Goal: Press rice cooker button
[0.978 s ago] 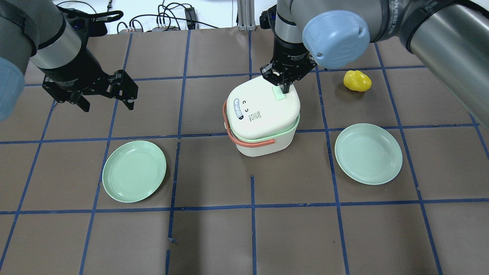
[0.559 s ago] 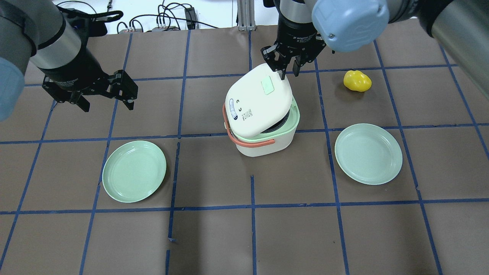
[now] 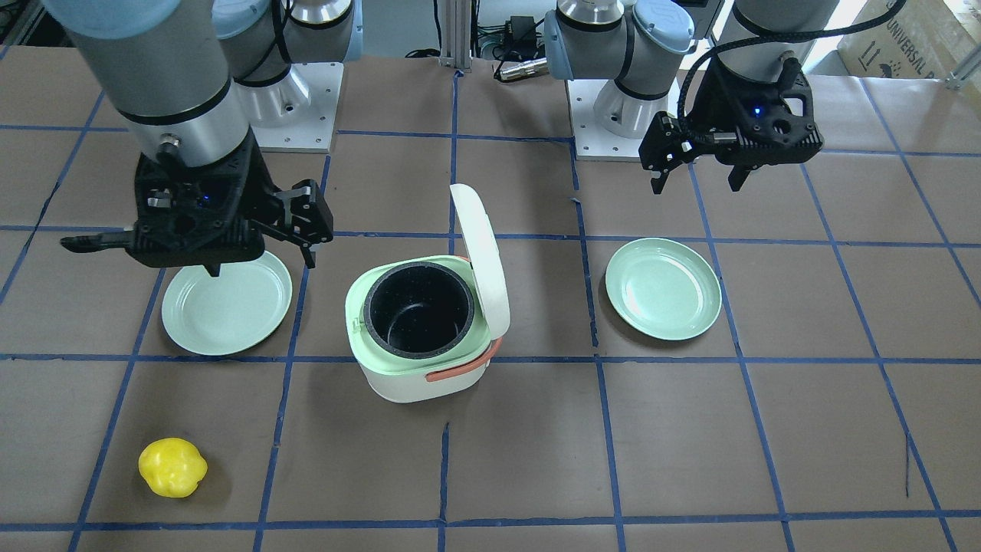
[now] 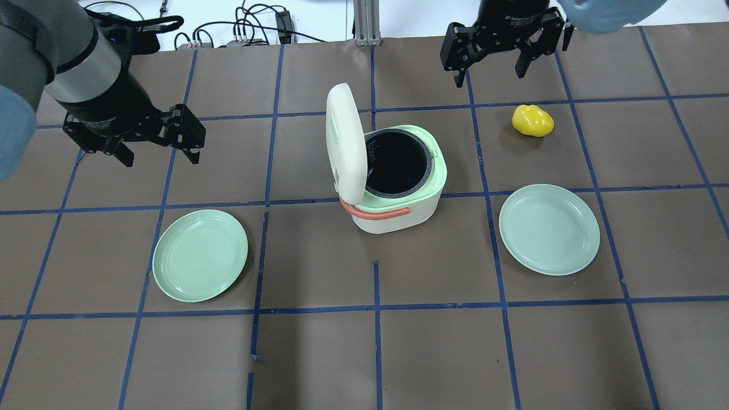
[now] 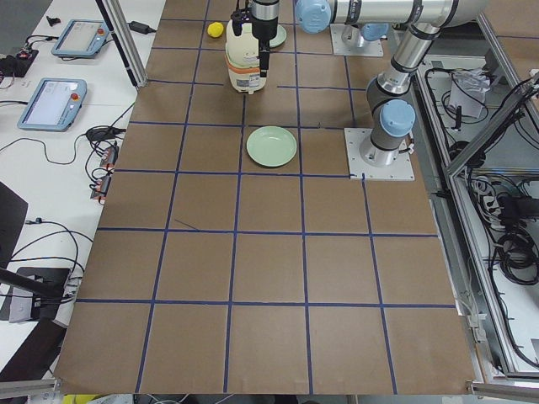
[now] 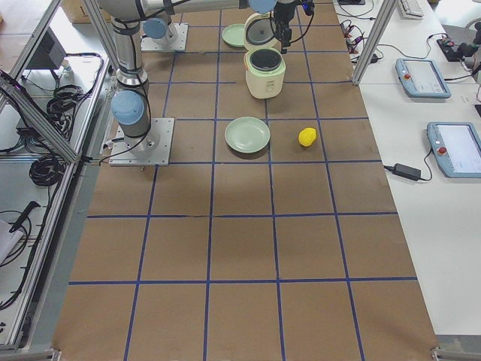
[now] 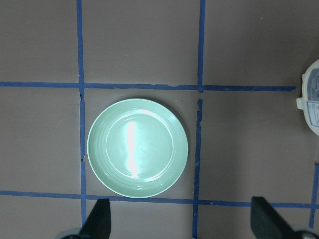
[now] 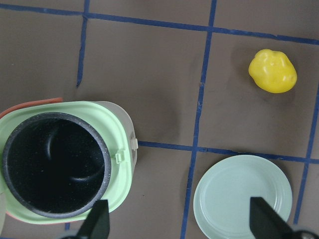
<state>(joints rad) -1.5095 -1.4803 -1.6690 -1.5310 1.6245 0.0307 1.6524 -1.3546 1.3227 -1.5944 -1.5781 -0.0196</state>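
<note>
The white rice cooker (image 4: pixel 398 219) stands mid-table with its lid (image 4: pixel 344 142) swung upright, so the black inner pot (image 4: pixel 397 162) and the mint rim show. The orange-pink handle (image 4: pixel 376 212) hangs at its front. It also shows in the front-facing view (image 3: pixel 414 379) and the right wrist view (image 8: pixel 117 164). My right gripper (image 4: pixel 488 75) is open and empty. It hangs above the table behind and to the right of the cooker, clear of it. My left gripper (image 4: pixel 160 158) is open and empty, far to the cooker's left.
One mint plate (image 4: pixel 200 255) lies front left and another (image 4: pixel 549 229) front right. A yellow lumpy object (image 4: pixel 532 120) lies right of the cooker, below the right gripper. The left wrist view looks down on a plate (image 7: pixel 137 148). Cables lie beyond the table's far edge.
The right gripper has lifted off the lid's mint button and drawn back to the right. The lid has swung from shut to fully upright. The left arm has not moved.
</note>
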